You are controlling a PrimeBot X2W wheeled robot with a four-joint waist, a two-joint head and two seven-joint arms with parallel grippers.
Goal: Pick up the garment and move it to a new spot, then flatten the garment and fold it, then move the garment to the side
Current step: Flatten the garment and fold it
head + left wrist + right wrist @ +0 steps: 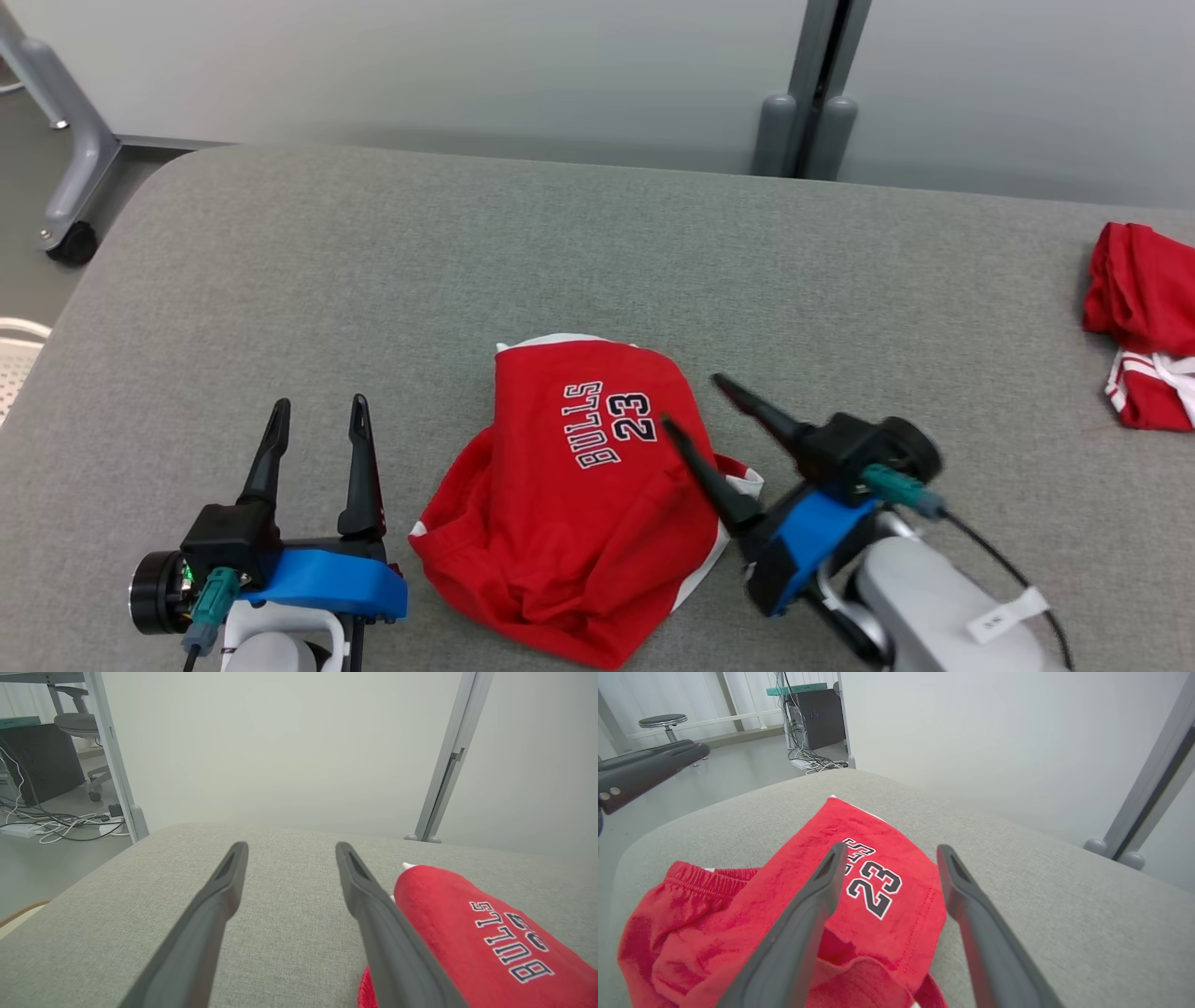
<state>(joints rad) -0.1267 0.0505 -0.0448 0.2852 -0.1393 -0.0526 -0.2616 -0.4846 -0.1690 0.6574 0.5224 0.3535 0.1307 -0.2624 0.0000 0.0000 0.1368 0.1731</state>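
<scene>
A red garment (569,504) printed "BULLS 23" lies crumpled near the front middle of the grey padded table (560,261). My right gripper (693,401) is open at the garment's right edge, fingers pointing up and left over the cloth and holding nothing. The right wrist view has the garment (784,905) under and between the spread fingers of that gripper (889,851). My left gripper (317,415) stands open above the bare table just left of the garment. Seen from the left wrist, the garment (486,938) lies beyond the right finger of the left gripper (289,851).
A second red garment with white stripes (1144,327) lies at the table's right edge. Behind the table stands a pale partition with a grey post (812,93). A caster leg (70,238) stands on the floor at the far left.
</scene>
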